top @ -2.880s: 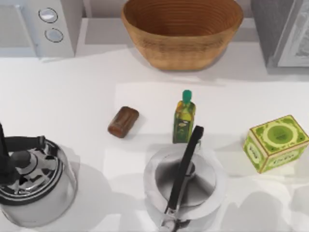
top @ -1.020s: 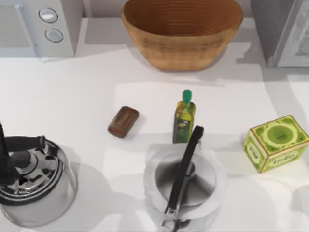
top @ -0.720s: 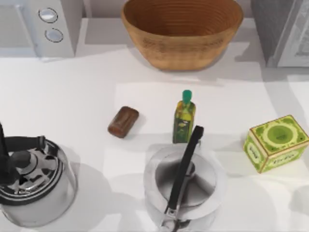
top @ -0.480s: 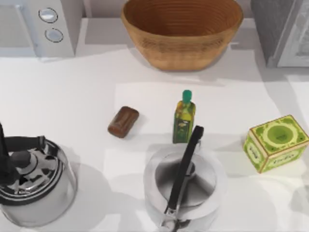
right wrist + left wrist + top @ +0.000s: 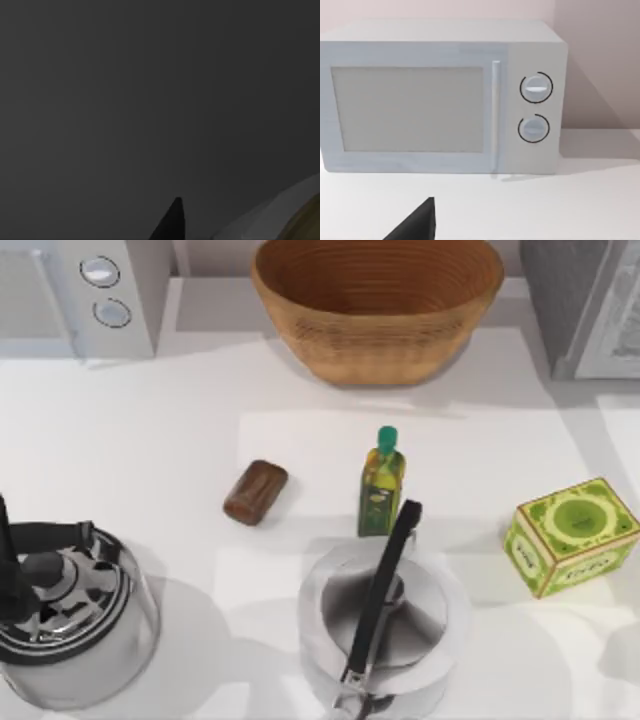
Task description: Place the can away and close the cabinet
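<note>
Two kettles (image 5: 70, 625), one basket (image 5: 377, 302), bottle (image 5: 381, 485), box (image 5: 570, 536), brown bar, microwave (image 5: 440, 97).

White table (image 5: 150, 450) with basket (image 5: 377, 302), brown bar, bottle (image 5: 381, 483), green box (image 5: 570, 536).

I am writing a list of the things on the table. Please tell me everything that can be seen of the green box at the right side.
The green box is a small carton in light green with darker green edges and a round emblem on its top face; the side faces carry print too small to read. It looks like cardboard, closed and undamaged. It rests flat on the white table, turned at an angle, touching nothing else.
</note>
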Motion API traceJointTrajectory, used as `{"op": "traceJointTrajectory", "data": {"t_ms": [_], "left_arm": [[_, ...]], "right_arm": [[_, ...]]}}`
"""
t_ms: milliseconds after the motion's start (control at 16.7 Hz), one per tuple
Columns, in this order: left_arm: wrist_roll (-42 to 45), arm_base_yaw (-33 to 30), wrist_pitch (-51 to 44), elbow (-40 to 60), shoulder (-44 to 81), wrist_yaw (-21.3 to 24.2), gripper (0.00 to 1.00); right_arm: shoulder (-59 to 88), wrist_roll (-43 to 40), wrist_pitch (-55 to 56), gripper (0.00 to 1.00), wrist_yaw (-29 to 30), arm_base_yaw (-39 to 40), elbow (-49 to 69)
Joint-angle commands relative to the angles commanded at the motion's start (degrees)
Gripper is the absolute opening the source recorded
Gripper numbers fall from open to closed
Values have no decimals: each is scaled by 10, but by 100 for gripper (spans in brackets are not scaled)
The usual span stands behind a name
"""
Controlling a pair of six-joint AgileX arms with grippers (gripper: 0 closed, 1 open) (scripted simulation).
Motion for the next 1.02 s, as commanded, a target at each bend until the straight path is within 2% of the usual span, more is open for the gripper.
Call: {"op": "traceJointTrajectory", "data": {"t_ms": [240, 540, 1020], "left_arm": [[0, 0, 0, 0, 0, 0, 100], [0, 0, 0, 0, 0, 0, 100], [0, 0, 0, 0, 0, 0, 100]], "right_arm": [[66, 3, -21, 0, -7, -10, 81], [71, 3, -22, 0, -7, -11, 86], [71, 3, -22, 60, -7, -11, 86]]}}
